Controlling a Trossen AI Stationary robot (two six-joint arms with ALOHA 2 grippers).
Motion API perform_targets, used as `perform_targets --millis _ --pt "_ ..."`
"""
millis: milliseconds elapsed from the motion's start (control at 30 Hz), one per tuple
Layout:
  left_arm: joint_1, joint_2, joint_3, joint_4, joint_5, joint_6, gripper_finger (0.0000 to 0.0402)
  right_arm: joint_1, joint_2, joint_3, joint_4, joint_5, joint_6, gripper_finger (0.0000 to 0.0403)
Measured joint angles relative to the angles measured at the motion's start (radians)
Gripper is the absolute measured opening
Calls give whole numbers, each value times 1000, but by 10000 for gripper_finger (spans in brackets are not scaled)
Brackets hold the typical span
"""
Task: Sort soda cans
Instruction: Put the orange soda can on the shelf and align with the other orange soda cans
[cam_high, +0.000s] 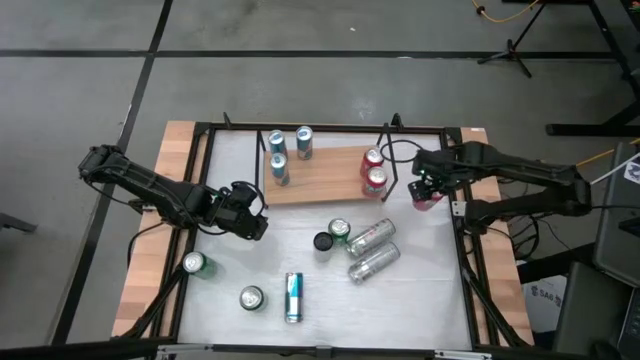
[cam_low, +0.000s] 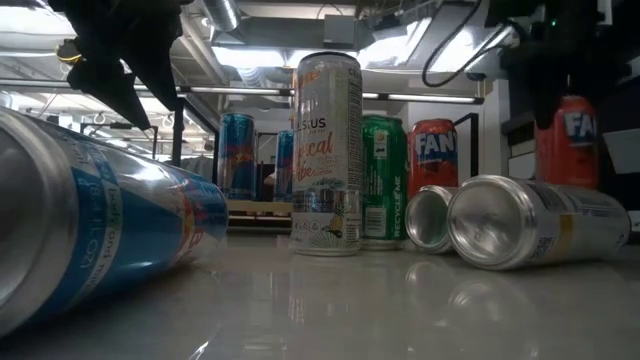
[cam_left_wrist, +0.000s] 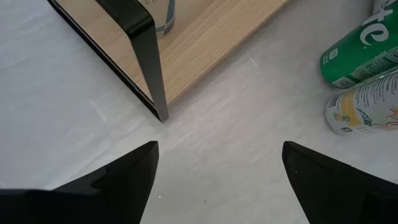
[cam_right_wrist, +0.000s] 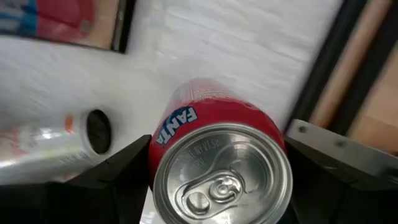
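white tabletop framed in black rails, a wooden board (cam_high: 320, 176) at upper centre, soda cans scattered below it.

on the board stand three blue-and-silver cans (cam_high: 279, 155) at its left end and two red cans (cam_high: 374, 172) at its right. the right gripper (cam_high: 428, 193), at the right of the frame just off the board's end, pinches an upright red fanta can (cam_right_wrist: 219, 167) between its fingers, lifted clear of the table in the low view. the left gripper (cam_high: 243, 211), left of centre, hangs with fingers spread, pinching nothing. loose below: two silver cans on their sides (cam_high: 372, 250), a green can (cam_high: 339, 231), a white can with a black top (cam_high: 322, 241), a lying blue can (cam_high: 293, 297), two upright green ones (cam_high: 194, 264) at lower left. risk: setting the held can down too close could topple the red pair, or catch the black frame post beside them.
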Motion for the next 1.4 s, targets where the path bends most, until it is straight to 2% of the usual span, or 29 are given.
perform_targets --millis 233,533,733,1300,1400 --pt "0 0 0 0 0 0 335 -80 -11 -122 81 6 -1 292" --pt "0 0 0 0 0 0 335 -88 -10 -212 181 -7 -7 292" --pt "0 0 0 1 0 1 335 -88 -10 -242 189 -9 38 292" --pt "0 0 0 0 -4 1 335 -85 -11 -252 194 -17 37 292" --pt "0 0 0 0 -6 1 335 -85 -10 -253 194 -19 33 304"
